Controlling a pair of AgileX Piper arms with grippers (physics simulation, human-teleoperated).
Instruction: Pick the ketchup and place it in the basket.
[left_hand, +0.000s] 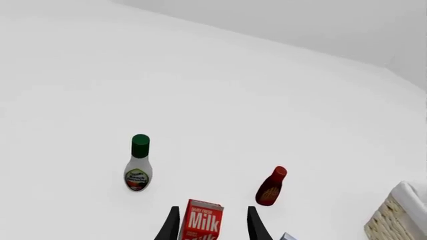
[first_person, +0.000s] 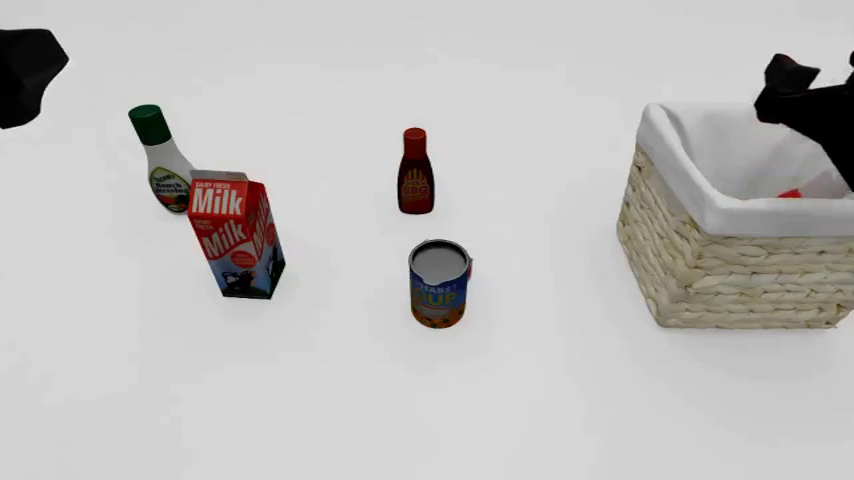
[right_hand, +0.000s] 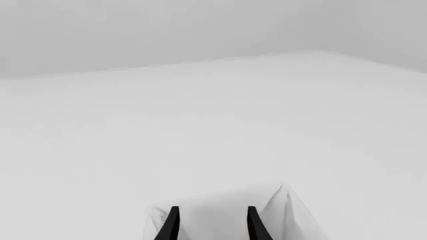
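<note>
Hovering my right hand (right_hand: 210, 225) above the basket (first_person: 727, 262), fingers apart with nothing between them; in its wrist view only the white cloth lining shows below the tips. In the front view the arm sits dark over the basket's far right rim.

A sliver of orange-red shows inside the basket against the lining, beside the arm: I take that for the ketchup (first_person: 790, 193), lying down in the basket. Too little is visible to be sure of label or cap. If so, the placing looks done and only the retreat is left.

Left hand (left_hand: 212, 225) is open too, holding nothing, parked high at the left edge of the front view. Its wrist view looks down past the milk carton (first_person: 236, 236), the green-capped white bottle (first_person: 163, 158) and the dark red-brown bottle (first_person: 416, 171).

Room: the tabletop (first_person: 400, 400) is bare on the near side. The can (first_person: 439, 283) stands between the carton and basket, well apart from both. Straight up from the basket is free for my right arm; the rim is the only edge to mind.
</note>
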